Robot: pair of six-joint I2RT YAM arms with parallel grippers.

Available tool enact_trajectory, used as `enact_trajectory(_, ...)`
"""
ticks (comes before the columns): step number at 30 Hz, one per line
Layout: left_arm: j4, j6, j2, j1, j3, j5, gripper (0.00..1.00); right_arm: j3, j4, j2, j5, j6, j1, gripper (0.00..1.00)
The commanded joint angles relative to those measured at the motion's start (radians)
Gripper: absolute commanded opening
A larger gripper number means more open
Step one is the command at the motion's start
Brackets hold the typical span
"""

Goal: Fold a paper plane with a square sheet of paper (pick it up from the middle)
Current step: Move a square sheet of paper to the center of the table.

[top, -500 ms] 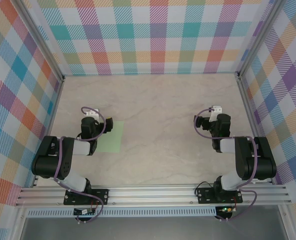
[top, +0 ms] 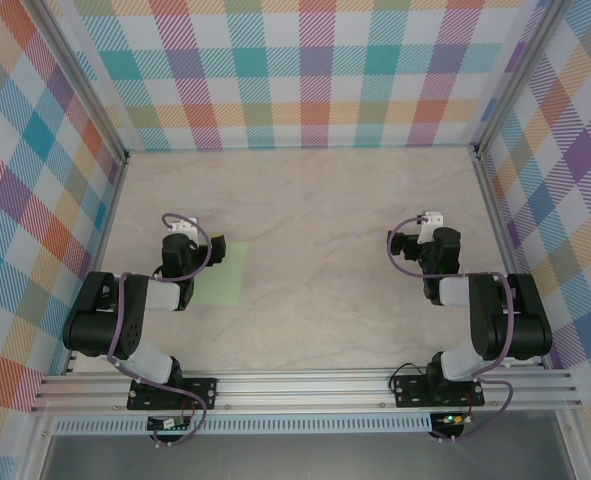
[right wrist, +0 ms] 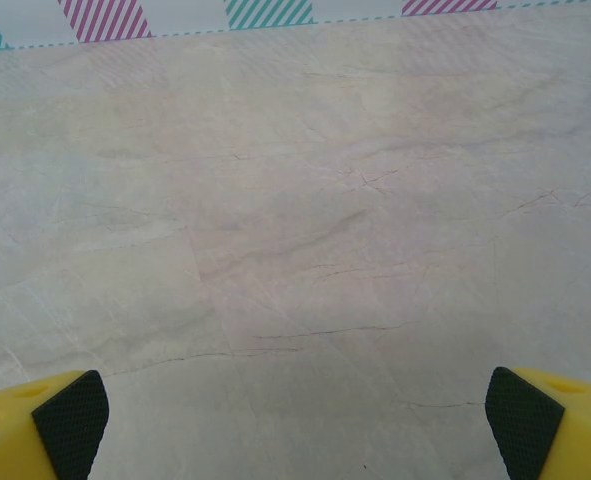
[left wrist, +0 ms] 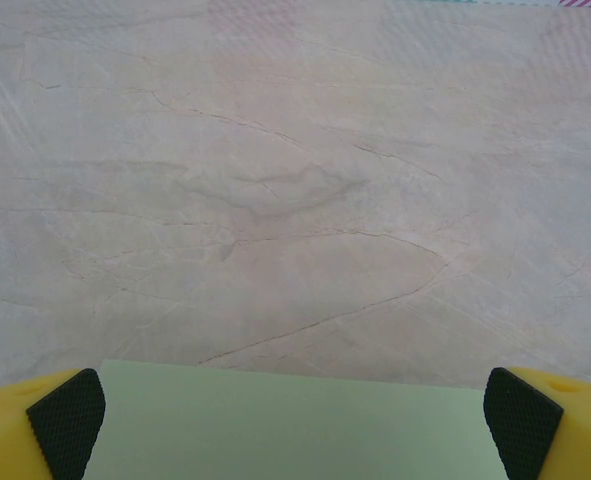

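Note:
The square sheet of paper (top: 223, 275), pale green, lies flat and unfolded on the marble table near the left arm. Part of it is hidden under that arm. My left gripper (top: 182, 240) hovers over the sheet's left part and is open. In the left wrist view the sheet (left wrist: 285, 430) spans the bottom between the two yellow fingers (left wrist: 65, 425), and its far edge runs just ahead of them. My right gripper (top: 430, 240) is open over bare table on the right, with nothing between its fingertips (right wrist: 70, 420). The paper plane is out of view.
Plaid walls (top: 305, 70) with aluminium posts close in the table at the back and both sides. A metal rail (top: 305, 388) carrying both arm bases runs along the near edge. Bare marble tabletop (top: 315, 210) stretches between and beyond the arms.

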Motion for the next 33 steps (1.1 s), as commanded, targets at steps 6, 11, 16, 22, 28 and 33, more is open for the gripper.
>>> enact_trajectory(6,0.000,0.009,0.002,0.009,0.019,0.010,1.00,0.018,0.006,0.004,-0.018,-0.010,-0.004,1.00)
enact_trajectory(11,0.000,0.010,0.003,0.009,0.019,0.010,1.00,0.019,0.005,0.004,-0.018,-0.011,-0.003,1.00)
enact_trajectory(16,-0.001,0.010,0.002,0.009,0.020,0.011,1.00,0.019,0.004,0.002,-0.023,-0.009,-0.006,1.00)
enact_trajectory(22,-0.001,0.010,0.002,0.009,0.019,0.011,1.00,0.019,0.004,0.004,-0.021,-0.010,-0.006,1.00)
enact_trajectory(28,-0.003,0.007,0.002,0.012,0.022,0.018,1.00,0.019,0.005,0.003,-0.021,-0.011,-0.005,1.00)
enact_trajectory(33,0.006,0.008,0.000,0.014,0.015,0.023,1.00,0.010,0.013,-0.004,-0.041,-0.021,-0.003,1.00)
